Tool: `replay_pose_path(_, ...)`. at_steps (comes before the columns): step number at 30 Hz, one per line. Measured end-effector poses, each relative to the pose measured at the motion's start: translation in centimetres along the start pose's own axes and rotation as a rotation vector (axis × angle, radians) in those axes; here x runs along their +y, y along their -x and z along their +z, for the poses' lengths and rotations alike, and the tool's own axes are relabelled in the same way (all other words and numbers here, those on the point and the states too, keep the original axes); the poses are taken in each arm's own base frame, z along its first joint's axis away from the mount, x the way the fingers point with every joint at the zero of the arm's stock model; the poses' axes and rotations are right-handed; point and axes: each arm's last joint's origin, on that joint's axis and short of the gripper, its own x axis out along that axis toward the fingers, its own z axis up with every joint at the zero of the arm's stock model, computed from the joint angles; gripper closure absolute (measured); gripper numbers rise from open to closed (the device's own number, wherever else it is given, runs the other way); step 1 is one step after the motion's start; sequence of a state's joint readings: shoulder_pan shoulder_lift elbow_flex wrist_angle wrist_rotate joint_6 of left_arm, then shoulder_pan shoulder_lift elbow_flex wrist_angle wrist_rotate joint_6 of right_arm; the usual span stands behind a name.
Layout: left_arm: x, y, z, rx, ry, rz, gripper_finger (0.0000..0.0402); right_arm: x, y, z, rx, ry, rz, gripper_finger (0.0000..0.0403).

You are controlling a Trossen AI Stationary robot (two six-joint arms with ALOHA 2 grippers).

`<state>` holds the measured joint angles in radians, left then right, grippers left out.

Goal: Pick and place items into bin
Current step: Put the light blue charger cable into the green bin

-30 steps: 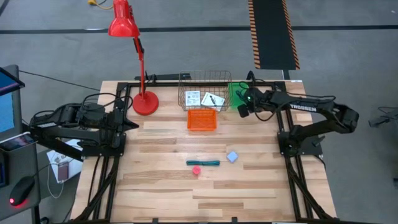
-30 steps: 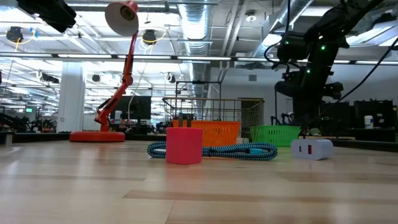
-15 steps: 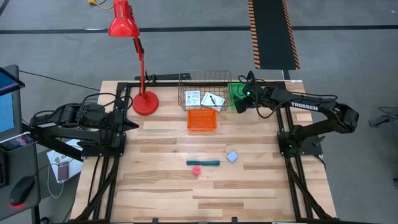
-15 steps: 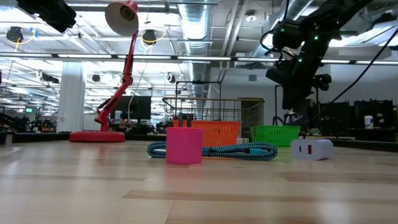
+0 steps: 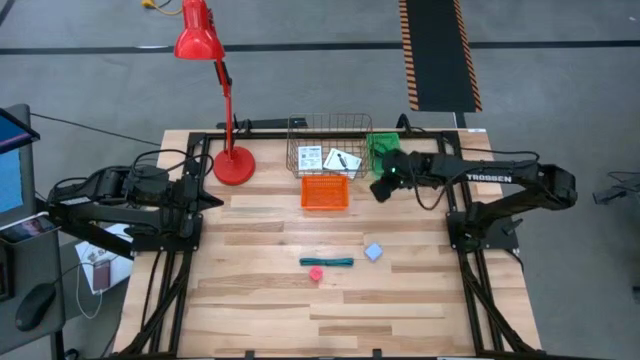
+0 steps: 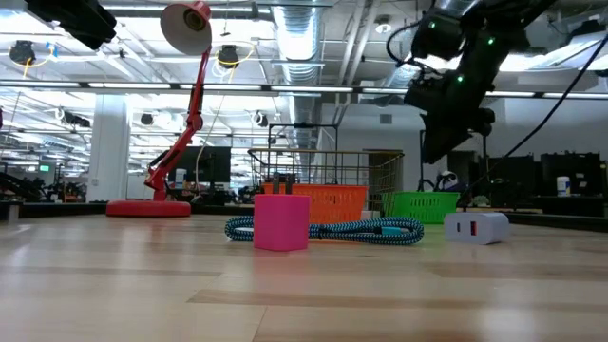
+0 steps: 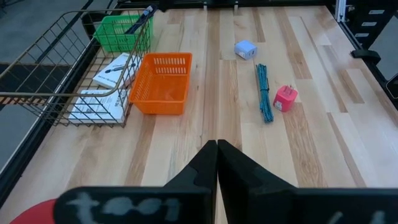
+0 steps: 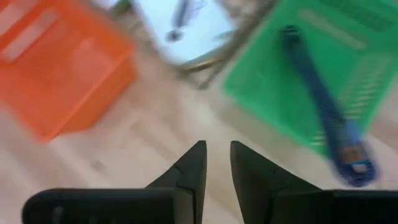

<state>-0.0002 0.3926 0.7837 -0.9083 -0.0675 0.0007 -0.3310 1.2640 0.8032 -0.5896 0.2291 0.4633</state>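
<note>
We can read one word: "TROSSEN", in white capitals along the right arm (image 5: 500,178) in the high view. The white cards (image 5: 309,157) in the wire basket (image 5: 329,123) carry black marks too small to read. Partly legible white lettering shows on the black gripper in the left wrist view. Beyond that, we find no other legible text, numbers or signs.

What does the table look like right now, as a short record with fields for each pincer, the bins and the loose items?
left pincer: shut, empty, parked at the table's left edge
right pincer: slightly open, empty, above the table beside the green bin
wire basket: holds two white cards
orange bin: empty
green bin: holds a blue pen-like item
loose on table: teal cable, pink block, pale blue cube
</note>
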Motion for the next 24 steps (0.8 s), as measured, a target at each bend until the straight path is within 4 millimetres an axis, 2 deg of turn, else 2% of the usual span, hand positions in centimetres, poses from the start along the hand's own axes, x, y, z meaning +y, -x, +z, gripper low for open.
replay_pose_path(6,0.0,0.0,0.0,0.000,0.005,0.000,0.0401,4.1,1.2,-1.9,-0.031,0.157,0.125,0.0336)
replay_pose_path(13,0.0,0.0,0.0,0.000,0.007,0.000,0.0401,8.7,3.3,-3.6,-0.175,0.344,0.329,0.0335)
replay_pose_path(18,0.0,0.0,0.0,0.000,0.003,0.000,0.0401,9.9,4.2,-4.2,-0.238,0.423,0.375,0.0335)
replay_pose_path(24,0.0,0.0,0.0,0.000,0.001,0.000,0.0401,9.9,4.2,-4.2,-0.258,0.515,0.365,0.0335)
